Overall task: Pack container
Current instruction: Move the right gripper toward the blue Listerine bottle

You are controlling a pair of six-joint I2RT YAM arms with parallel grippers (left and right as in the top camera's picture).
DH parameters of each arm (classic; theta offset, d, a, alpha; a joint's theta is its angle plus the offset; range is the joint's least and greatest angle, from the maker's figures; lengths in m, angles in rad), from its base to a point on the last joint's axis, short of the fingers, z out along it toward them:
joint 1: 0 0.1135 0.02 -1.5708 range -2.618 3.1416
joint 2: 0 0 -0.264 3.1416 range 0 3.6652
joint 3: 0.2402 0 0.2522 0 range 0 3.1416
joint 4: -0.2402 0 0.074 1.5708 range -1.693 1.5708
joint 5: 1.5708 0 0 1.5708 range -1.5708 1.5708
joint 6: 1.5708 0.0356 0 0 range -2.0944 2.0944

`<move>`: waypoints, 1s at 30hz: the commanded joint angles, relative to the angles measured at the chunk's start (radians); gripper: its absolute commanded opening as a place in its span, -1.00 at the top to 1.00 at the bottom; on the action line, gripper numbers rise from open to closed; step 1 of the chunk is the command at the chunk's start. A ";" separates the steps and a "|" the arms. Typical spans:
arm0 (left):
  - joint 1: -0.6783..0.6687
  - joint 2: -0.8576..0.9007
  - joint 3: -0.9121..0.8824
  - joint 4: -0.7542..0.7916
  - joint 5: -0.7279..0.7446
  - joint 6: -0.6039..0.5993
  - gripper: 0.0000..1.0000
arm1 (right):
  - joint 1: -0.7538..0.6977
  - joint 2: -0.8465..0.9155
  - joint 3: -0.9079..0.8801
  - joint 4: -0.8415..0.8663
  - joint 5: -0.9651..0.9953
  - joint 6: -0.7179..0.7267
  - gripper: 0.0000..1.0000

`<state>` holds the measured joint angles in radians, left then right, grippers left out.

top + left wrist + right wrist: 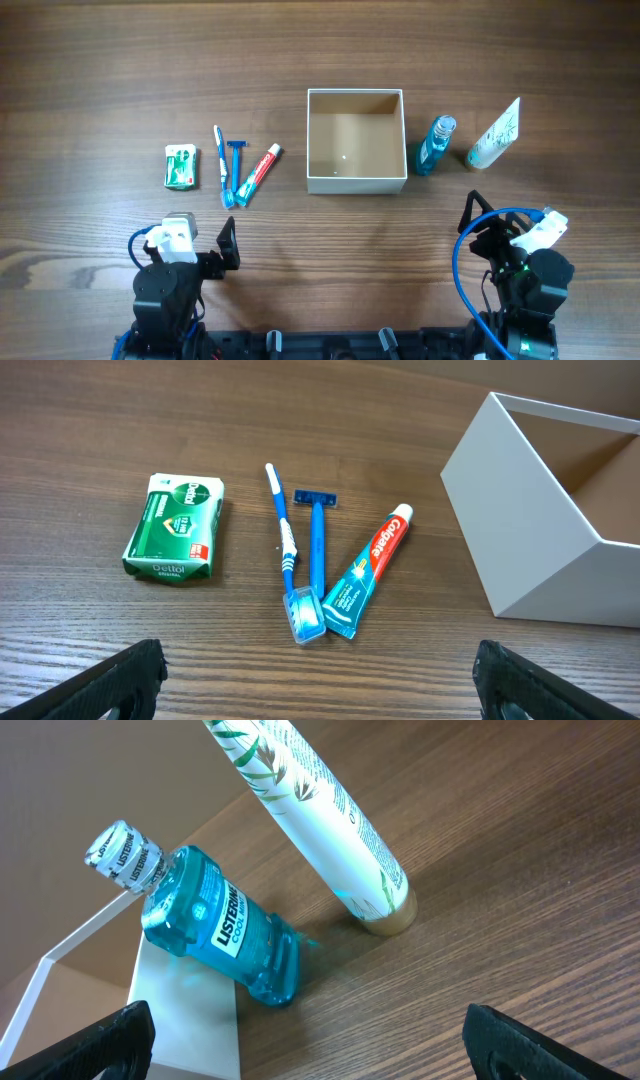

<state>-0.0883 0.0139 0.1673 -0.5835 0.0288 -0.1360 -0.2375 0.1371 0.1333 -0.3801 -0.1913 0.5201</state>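
A brown wood-grain tabletop [90, 60] fills every view. At the left, close together, lie a green soap box [181, 166], a toothbrush [221, 165], a blue razor [237, 160] and a toothpaste tube [258, 172]. The container [356, 184] sits at the centre, open-topped, with its tan floor showing. Just beside its right wall stands a blue mouthwash bottle [435, 146], then a white tube [495, 135] on its cap. At the near edge, the left fingers [125, 680] and the right fingers [100, 1040] are spread apart.

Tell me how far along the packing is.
Nothing done: the container is empty. Nothing in hand: the left fingers and right fingers are open. Left to pack: soap, toothbrush, razor, toothpaste, mouthwash and white tube, all outside it.
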 commanded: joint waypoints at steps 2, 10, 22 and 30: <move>0.007 -0.007 -0.014 -0.003 0.015 -0.006 -0.99 | 0.014 0.015 -0.003 0.001 0.018 0.238 -1.00; 0.007 -0.007 -0.014 -0.003 0.015 -0.006 -1.00 | 0.014 0.025 0.003 0.030 -0.098 -0.032 -0.99; 0.007 -0.007 -0.014 -0.003 0.015 -0.006 -0.99 | 0.014 0.306 0.628 0.021 -0.418 -0.180 -0.99; 0.007 -0.007 -0.014 -0.003 0.015 -0.006 -1.00 | 0.120 0.951 1.225 -0.396 -0.441 -0.393 -0.99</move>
<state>-0.0883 0.0147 0.1669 -0.5838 0.0288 -0.1360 -0.1905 0.9150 1.1923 -0.6468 -0.6807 0.2729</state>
